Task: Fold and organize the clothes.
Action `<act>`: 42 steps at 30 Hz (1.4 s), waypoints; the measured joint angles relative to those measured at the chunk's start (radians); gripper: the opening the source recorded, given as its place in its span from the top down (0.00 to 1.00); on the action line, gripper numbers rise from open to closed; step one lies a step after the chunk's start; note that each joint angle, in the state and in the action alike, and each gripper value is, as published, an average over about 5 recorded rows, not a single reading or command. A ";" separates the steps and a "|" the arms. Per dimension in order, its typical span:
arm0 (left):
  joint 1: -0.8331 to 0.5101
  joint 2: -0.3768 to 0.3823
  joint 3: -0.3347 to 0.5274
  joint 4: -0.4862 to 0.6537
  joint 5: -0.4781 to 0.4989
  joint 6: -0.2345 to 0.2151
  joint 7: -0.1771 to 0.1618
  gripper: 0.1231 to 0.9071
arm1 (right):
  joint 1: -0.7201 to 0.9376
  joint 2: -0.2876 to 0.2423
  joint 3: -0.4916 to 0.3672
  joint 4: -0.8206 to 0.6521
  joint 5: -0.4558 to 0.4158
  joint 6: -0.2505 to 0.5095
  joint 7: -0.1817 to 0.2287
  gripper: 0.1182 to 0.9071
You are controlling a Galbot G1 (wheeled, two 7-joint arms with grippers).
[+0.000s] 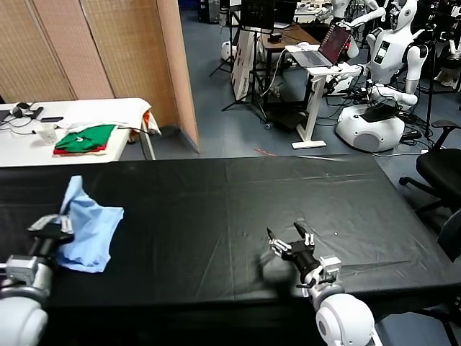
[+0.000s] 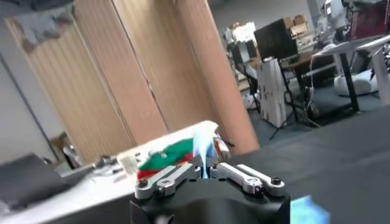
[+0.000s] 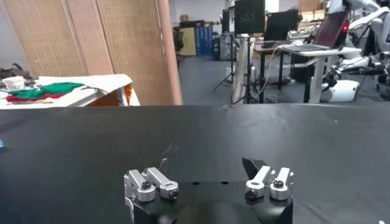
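Head view shows the pale sky-blue short-sleeved T-shirt of thin soft fabric (image 1: 88, 227) held up by the left gripper over the robot's left end of the long table under a black cloth (image 1: 216, 216), one corner pulled up into a peak above the rest. That raised corner suggests the cloth is being lifted there, probably to shake it out or draw it flat before folding, since it is crumpled rather than spread. The left gripper (image 1: 56, 229) moves fast well above the table, at the shirt's left edge; in the left wrist view its two fingers (image 2: 177, 176) stand almost together with a thin strip of blue fabric (image 2: 204, 149) rising from the narrow gap between them, so it looks pinched on the shirt, though how firmly I cannot tell. The right gripper (image 1: 289, 241) rests low over bare cloth well away from the shirt, its fingers (image 3: 152, 182) spread wide and holding nothing, seemingly waiting. Green and red folded garments (image 1: 85, 139) lie on a white side table (image 1: 86, 108) behind.
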 joint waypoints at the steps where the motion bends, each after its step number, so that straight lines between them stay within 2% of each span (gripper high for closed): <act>1: 0.000 -0.002 0.007 0.001 0.003 -0.011 0.008 0.73 | 0.006 -0.003 -0.009 -0.001 0.032 -0.016 0.007 0.00; 5: -0.001 0.001 0.016 -0.004 0.014 -0.068 0.030 0.41 | 0.035 -0.008 -0.051 -0.009 0.154 -0.069 0.037 0.00; 8: -0.002 0.016 0.005 -0.015 0.014 -0.096 0.034 0.18 | 0.057 -0.003 -0.083 -0.021 0.212 -0.092 0.053 0.00; 11: -0.001 0.042 -0.021 -0.027 0.010 -0.110 0.032 0.03 | 0.083 0.007 -0.122 -0.040 0.251 -0.104 0.064 0.00; 20: 0.030 0.093 -0.087 -0.040 0.040 -0.137 0.029 0.00 | 0.138 0.062 -0.226 -0.132 0.333 -0.112 0.093 0.00; 26: 0.050 0.090 -0.100 -0.047 0.075 -0.145 0.032 0.00 | 0.153 0.094 -0.252 -0.185 0.344 -0.106 0.091 0.09; 29: 0.057 0.092 -0.111 -0.050 0.086 -0.154 0.032 0.00 | 0.156 0.105 -0.253 -0.202 0.341 -0.101 0.093 0.25; 34: 0.057 0.097 -0.118 -0.055 0.101 -0.160 0.033 0.00 | 0.156 0.110 -0.241 -0.209 0.340 -0.101 0.098 0.66; 37: 0.058 0.097 -0.119 -0.055 0.109 -0.163 0.033 0.00 | 0.160 0.106 -0.234 -0.210 0.339 -0.104 0.097 0.87; 40: 0.063 0.096 -0.124 -0.051 0.110 -0.166 0.032 0.00 | 0.165 0.097 -0.223 -0.205 0.330 -0.113 0.094 0.97; 42: 0.067 0.097 -0.130 -0.046 0.107 -0.166 0.031 0.00 | 0.170 0.088 -0.210 -0.194 0.314 -0.129 0.087 0.97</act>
